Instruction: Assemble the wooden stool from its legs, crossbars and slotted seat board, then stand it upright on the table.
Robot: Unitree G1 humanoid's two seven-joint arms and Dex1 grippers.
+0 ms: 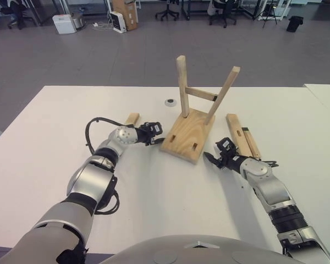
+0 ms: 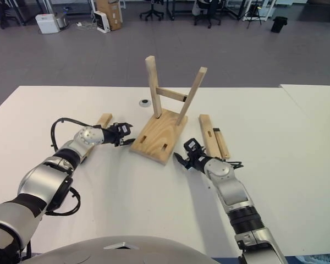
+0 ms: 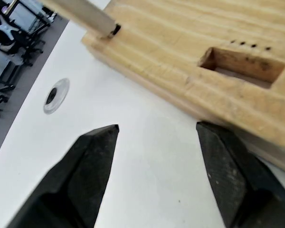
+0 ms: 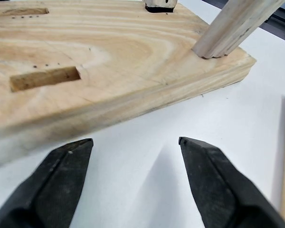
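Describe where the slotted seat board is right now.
In the left eye view the slotted seat board lies near the middle of the table, between the left gripper and the right gripper, with two legs standing in its far end.

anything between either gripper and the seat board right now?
Nothing visible. The left gripper sits just off the seat board's left edge, and the right gripper sits off its near right corner. Both have their jaws open toward it, with bare table in each gap.
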